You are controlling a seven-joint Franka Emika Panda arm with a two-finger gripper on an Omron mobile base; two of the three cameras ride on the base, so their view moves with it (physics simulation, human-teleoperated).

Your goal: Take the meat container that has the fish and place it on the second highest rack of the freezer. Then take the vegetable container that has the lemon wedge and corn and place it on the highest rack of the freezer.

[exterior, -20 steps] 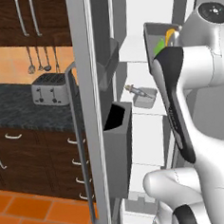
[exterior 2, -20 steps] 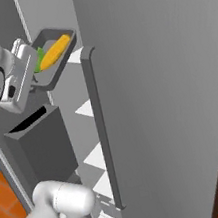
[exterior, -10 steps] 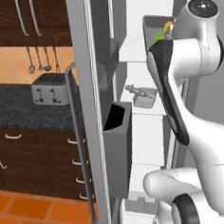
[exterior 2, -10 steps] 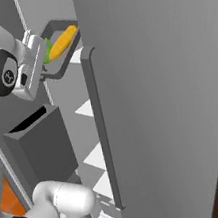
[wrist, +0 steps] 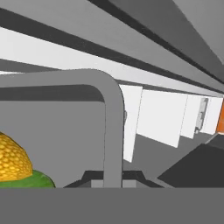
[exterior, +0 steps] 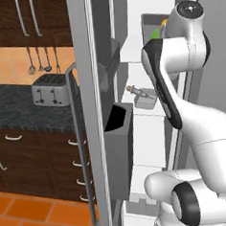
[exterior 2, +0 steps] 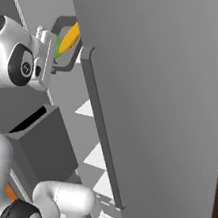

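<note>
My gripper point(exterior 2: 50, 49) is shut on the near rim of the vegetable container point(exterior 2: 62, 23), a grey tray held high inside the open freezer point(exterior: 146, 146). The yellow corn point(exterior 2: 70, 36) and the green lemon wedge point(exterior 2: 57, 45) lie in it. In the hand view the tray's rim point(wrist: 112, 127) runs up from between my gripper point(wrist: 113, 179), with the corn point(wrist: 12, 162) and lemon wedge point(wrist: 33, 180) at the lower left. In the left base view the tray point(exterior: 152, 21) hangs just above the top white shelf point(exterior: 130, 50). The meat container point(exterior: 145, 99) with its fish point(exterior: 138, 90) rests on the shelf below.
The open freezer door carries a large dark bin point(exterior: 121, 152) and a smaller one point(exterior: 110, 64) close to my arm's left. The closed grey door point(exterior 2: 164, 96) with its long handle point(exterior 2: 101, 132) stands to the right. A toaster point(exterior: 49, 90) sits on the dark counter.
My arm has raised the vegetable container and carried it further into the top of the freezer. The grip has stayed shut. The meat container has not moved.
</note>
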